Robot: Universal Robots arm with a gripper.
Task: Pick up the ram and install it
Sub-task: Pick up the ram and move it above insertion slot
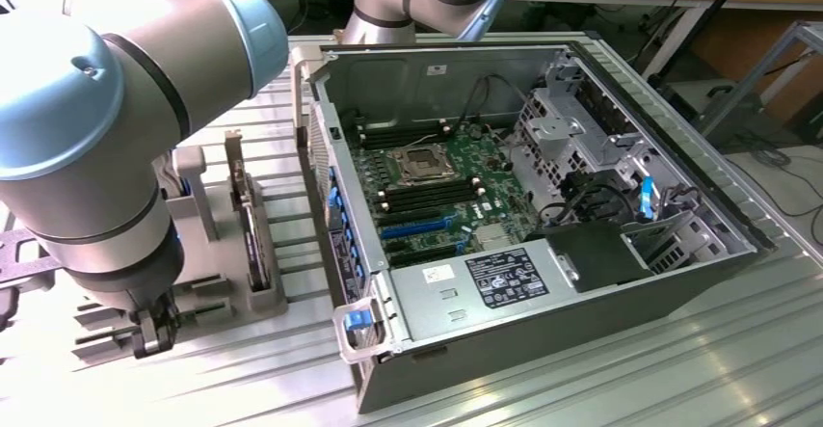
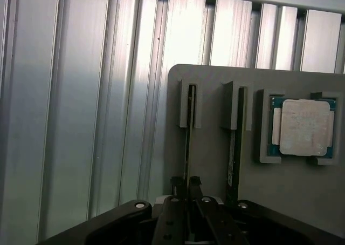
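Got the gripper point(image 2: 186, 181) pinched onto the ram point(image 2: 187, 137), standing on edge in a slot of the grey holder point(image 2: 210, 148) beside the processor point(image 2: 304, 127), probably light, stiff but fragile, so best held by the long top edge, off the chips.

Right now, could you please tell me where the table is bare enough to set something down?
The table is bare at the exterior view's lower right, beside the computer case. It is crowded around the holder, where the gripper sits at the ram.
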